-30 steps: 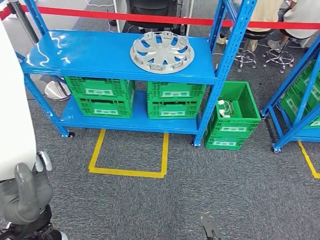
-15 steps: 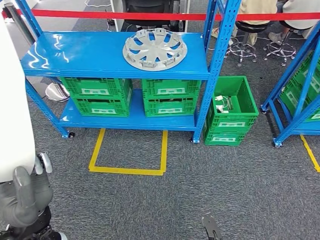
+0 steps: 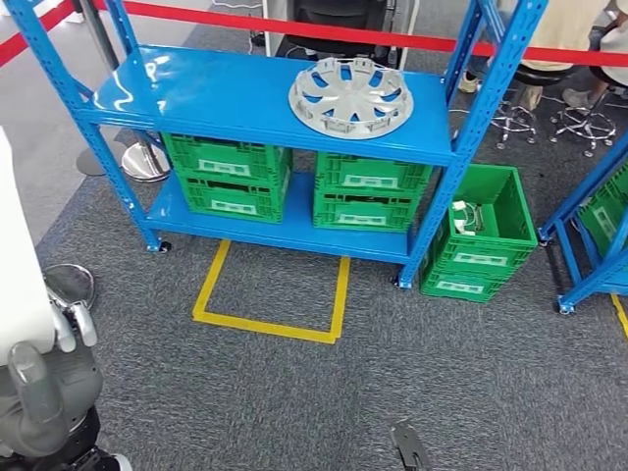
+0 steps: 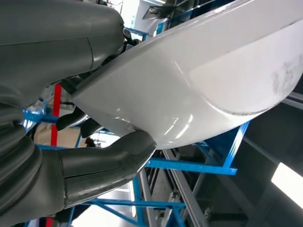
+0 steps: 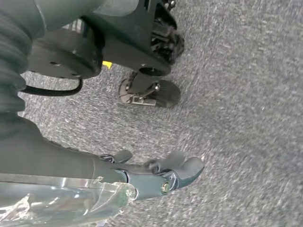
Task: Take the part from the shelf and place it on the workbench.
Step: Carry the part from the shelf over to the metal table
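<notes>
White, glossy and curved: a large panel part (image 4: 200,80) gripped by the left hand (image 4: 71,109), thumb (image 4: 107,163) under one face and dark fingers over the other, as the left wrist view shows; the head view shows that hand (image 3: 44,392) low at the robot's left side below the panel's white edge (image 3: 19,265). Right hand (image 5: 161,172), right wrist view: hanging over grey carpet (image 3: 444,383), fingers extended and apart, holding nothing. Blue steel shelf (image 3: 222,93), head view: silver hubcap (image 3: 350,96) lying flat on its top level; four green crates (image 3: 296,182) stacked in pairs on the lower level, white labels too small to read. Two more green crates (image 3: 481,240), stacked, stand on the carpet beside the shelf's post. Yellow tape outline (image 3: 270,294) on the floor before the shelf. Red barrier tape (image 3: 334,32) behind.
</notes>
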Controlling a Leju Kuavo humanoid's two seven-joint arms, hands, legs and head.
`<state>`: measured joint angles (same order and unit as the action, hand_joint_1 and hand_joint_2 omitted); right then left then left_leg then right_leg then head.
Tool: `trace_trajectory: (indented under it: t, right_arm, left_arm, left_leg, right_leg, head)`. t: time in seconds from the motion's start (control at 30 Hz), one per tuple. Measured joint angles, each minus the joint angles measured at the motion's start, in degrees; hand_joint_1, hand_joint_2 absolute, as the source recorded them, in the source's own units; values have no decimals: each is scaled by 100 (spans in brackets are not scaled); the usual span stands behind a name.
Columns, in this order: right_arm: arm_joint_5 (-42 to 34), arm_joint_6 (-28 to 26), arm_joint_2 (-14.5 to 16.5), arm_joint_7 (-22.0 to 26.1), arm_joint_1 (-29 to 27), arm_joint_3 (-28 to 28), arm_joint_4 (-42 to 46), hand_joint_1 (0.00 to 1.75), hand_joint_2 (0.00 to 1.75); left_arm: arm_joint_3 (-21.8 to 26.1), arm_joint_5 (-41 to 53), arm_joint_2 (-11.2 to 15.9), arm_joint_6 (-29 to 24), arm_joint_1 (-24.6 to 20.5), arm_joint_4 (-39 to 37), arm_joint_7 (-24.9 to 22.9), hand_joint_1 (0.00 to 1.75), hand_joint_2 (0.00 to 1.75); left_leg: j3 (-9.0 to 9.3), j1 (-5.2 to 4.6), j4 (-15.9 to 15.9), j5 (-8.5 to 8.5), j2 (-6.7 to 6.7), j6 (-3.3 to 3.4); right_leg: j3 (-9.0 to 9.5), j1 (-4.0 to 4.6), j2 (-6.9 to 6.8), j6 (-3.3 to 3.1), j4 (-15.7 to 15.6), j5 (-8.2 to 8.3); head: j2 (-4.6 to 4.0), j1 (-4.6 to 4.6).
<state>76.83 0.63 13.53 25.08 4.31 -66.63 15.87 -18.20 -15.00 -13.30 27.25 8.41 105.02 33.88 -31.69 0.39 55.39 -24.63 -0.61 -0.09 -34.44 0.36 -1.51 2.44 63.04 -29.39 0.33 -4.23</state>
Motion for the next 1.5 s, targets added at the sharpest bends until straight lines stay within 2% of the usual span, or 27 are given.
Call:
trace_trajectory:
  t: [0.07, 0.1, 0.13, 0.2, 0.27, 0.33, 0.4, 0.47, 0.53, 0.6, 0.63, 0.67, 0.7, 0.77, 0.83, 0.9, 0.97, 1.07, 1.1, 1.13, 1.17, 1.2, 1.27, 1.33, 1.4, 1.43, 1.5]
  right_arm:
    - [-1, 1, -1, -3, -11, 1, 0, 0, 175]
    - [-1, 1, -1, -5, -18, 1, 0, 0, 175]
    - [-2, 1, -2, -6, -23, 2, 0, 0, 175]
    - [-2, 1, -2, -5, -23, 4, 0, 0, 175]
    - [-2, 3, -3, -2, -20, 7, 0, 0, 175]
    - [-2, 7, -4, 3, -18, 8, 0, 0, 175]
    - [-2, 16, -5, 10, -13, 8, 0, 0, 175]
    - [-2, 27, -5, 25, -7, 8, 0, 0, 175]
    - [-2, 35, -6, 34, -15, 8, 0, 0, 175]
    - [-2, 38, -7, 34, -29, 8, 0, 0, 175]
    - [-2, 38, -7, 34, -29, 8, -1, 0, 175]
    - [-2, 39, -7, 34, -26, 8, -1, 0, 175]
    - [-2, 41, -7, 34, -20, 8, -1, 0, 175]
    - [-2, 43, -18, 34, -13, 8, 1, 0, 175]
    - [-2, 44, -33, 36, -10, 8, 3, 0, 175]
    - [-2, 43, -39, 37, -8, 8, 4, 0, 175]
    - [-2, 43, -39, 36, -4, 8, 4, 0, 175]
    - [-4, 36, -39, 31, -16, 7, 4, 0, 175]
    - [-3, 29, -39, 30, -26, 6, 4, 0, 175]
    - [0, 21, -39, 34, -34, 5, 4, 0, 175]
    - [6, 14, -40, 43, -40, 4, 4, 0, 175]
    - [11, 10, -45, 55, -41, 3, 4, 0, 175]
    - [21, 7, -70, 81, -40, 3, 5, 0, 175]
    - [23, 8, -98, 96, -39, 3, 6, 0, 175]
    - [22, 9, -107, 100, -36, 1, 7, 0, 175]
    - [22, 9, -108, 100, -33, 0, 7, 0, 175]
    - [21, 9, -110, 103, -32, -2, 7, 0, 175]
  left_arm:
    - [1, 5, 1, 1, 0, -1, 2, 175, 175]
    - [3, 6, 1, 1, 1, -2, 2, 175, 175]
    - [4, 7, 1, 1, 1, -2, 2, 175, 175]
    - [6, 8, 1, 1, 1, -2, 2, 175, 175]
    - [5, 9, -1, 0, 0, -1, 2, 175, 175]
    - [6, 12, -1, -3, -1, -1, 2, 175, 175]
    - [9, 15, -1, -7, 0, 0, 2, 175, 175]
    - [11, 16, 2, -9, 0, 2, 2, 175, 175]
    - [13, 17, 4, -10, -1, 2, 2, 175, 175]
    - [13, 21, 5, -10, 0, 1, 2, 175, 175]
    - [14, 23, 5, -11, 0, 1, 2, 175, 175]
    - [15, 25, 5, -11, 0, 1, 2, 175, 175]
    - [15, 25, 5, -12, 1, 2, 2, 175, 175]
    - [14, 25, 3, -13, 0, 2, 2, 175, 175]
    - [13, 25, -1, -17, 2, 2, 2, 175, 175]
    - [18, 26, -2, -25, 5, 2, 2, 175, 175]
    - [20, 67, -7, -63, 4, 2, -1, 175, 175]
    - [17, 273, -12, -300, 4, 2, -40, 175, 175]
    - [19, 334, -12, -376, 4, 1, -56, 175, 175]
    - [21, 368, -12, -417, 5, 1, -66, 175, 175]
    - [21, 381, -12, -430, 5, 0, -66, 175, 175]
    - [20, 378, -12, -424, 4, 0, -52, 175, 175]
    - [13, 365, -12, -398, 2, 0, -10, 175, 175]
    - [9, 350, -12, -376, 0, 0, 20, 175, 175]
    - [9, 333, -12, -362, 1, 1, 26, 175, 175]
    - [11, 325, -10, -357, 1, 2, 27, 175, 175]
    - [11, 316, -4, -351, -1, 4, 28, 175, 175]
  left_leg:
    - [-24, -2, 1, 18, 106, 27]
    - [-34, -4, 2, 26, 167, 32]
    - [-39, -6, 3, 33, 229, 31]
    - [-38, -5, 3, 49, 364, 16]
    - [-50, -3, 11, 68, 491, -21]
    - [-90, 17, 17, 97, 598, -82]
    - [-131, 45, 9, 129, 683, -155]
    - [-236, 36, 179, -4, 513, -215]
    - [-535, 25, 805, -381, 232, -272]
    - [-861, 44, 1510, -674, 143, -327]
    - [-902, 56, 1622, -665, 128, -351]
    - [-830, 69, 1516, -554, 105, -374]
    - [-646, 85, 1202, -369, 47, -401]
    - [-224, 111, 452, -79, -221, -447]
    - [-61, 110, 125, -25, -348, -367]
    - [-93, 91, 133, -34, -214, -224]
    - [-112, 91, 133, -10, -99, -144]
    - [-146, 83, 130, 21, 94, -64]
    - [-158, 70, 130, 28, 172, -50]
    - [-165, 56, 131, 35, 252, -41]
    - [-166, 43, 132, 40, 335, -35]
    - [-163, 32, 132, 45, 419, -33]
    - [-164, 24, 135, 57, 570, -46]
    - [-201, 42, 138, 83, 695, -94]
    - [-241, 68, 106, 133, 823, -180]
    - [-259, 67, 104, 131, 807, -212]
    - [-389, 35, 345, -49, 562, -255]
  right_leg:
    - [-345, -7, 107, 29, 785, -370]
    - [-461, -7, 121, 30, 1043, -443]
    - [-478, -7, 129, 23, 1089, -403]
    - [-190, -9, 217, -16, 521, -48]
    - [201, -25, 500, -72, -267, 248]
    - [365, -19, 662, -107, -587, 299]
    - [388, -9, 559, -147, -628, 328]
    - [403, -29, 417, -208, -694, 379]
    - [404, -41, 250, -238, -728, 401]
    - [390, -44, 73, -239, -727, 401]
    - [385, -51, -13, -234, -724, 399]
    - [384, -63, -90, -222, -717, 394]
    - [385, -80, -158, -199, -702, 382]
    - [370, -79, -258, -121, -627, 332]
    - [354, -43, -347, -56, -560, 280]
    - [374, -47, -428, -21, -555, 262]
    - [334, -82, -276, 25, -413, 125]
    - [-138, -92, 81, 46, 644, -444]
    - [-316, -87, 115, 33, 1004, -568]
    - [-414, -83, 129, 12, 1179, -581]
    - [-405, -77, 145, -19, 1122, -476]
    - [-284, -67, 186, -60, 834, -274]
    - [78, -51, 455, -155, 11, 134]
    - [283, -38, 669, -185, -442, 274]
    - [315, -24, 602, -169, -511, 285]
    - [330, -30, 529, -177, -551, 313]
    - [365, -53, 373, -207, -644, 370]
  head:
    - [0, -10]
    - [0, -11]
    - [0, -10]
    - [0, -10]
    - [0, -8]
    - [0, -6]
    - [0, -6]
    - [0, 12]
    - [0, 43]
    - [0, 57]
    - [0, 57]
    - [0, 57]
    - [0, 57]
    - [0, 76]
    - [0, 54]
    - [0, 12]
    - [0, 0]
    - [0, -27]
    - [0, -30]
    - [0, -31]
    - [0, -32]
    - [0, -32]
    - [0, -27]
    - [0, -31]
    - [0, -42]
    - [0, -41]
    - [0, -11]
